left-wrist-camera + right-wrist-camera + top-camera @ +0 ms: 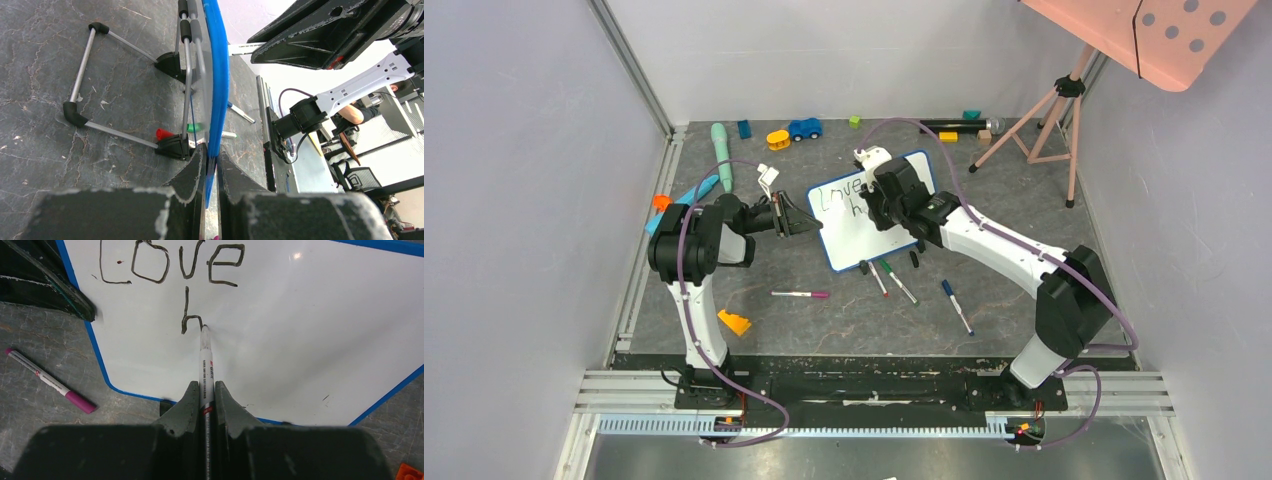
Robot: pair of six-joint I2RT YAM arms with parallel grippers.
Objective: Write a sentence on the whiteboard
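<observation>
- Progress: the sentence [172, 270] reads "Love" on the top line, with a lone "h" below it. The rest of that word and whatever follows are not yet written. I'd call it under halfway.
- My right pincer [204, 390] is clamped narrow on a black marker [205, 360]. Its tip touches the whiteboard [310, 325] at the foot of the "h".
- My left pincer [212, 167] is pinched on the whiteboard's blue frame at its left edge, steadying it.
- The whiteboard sits between both pincers, with its writing face toward the right one.
</observation>
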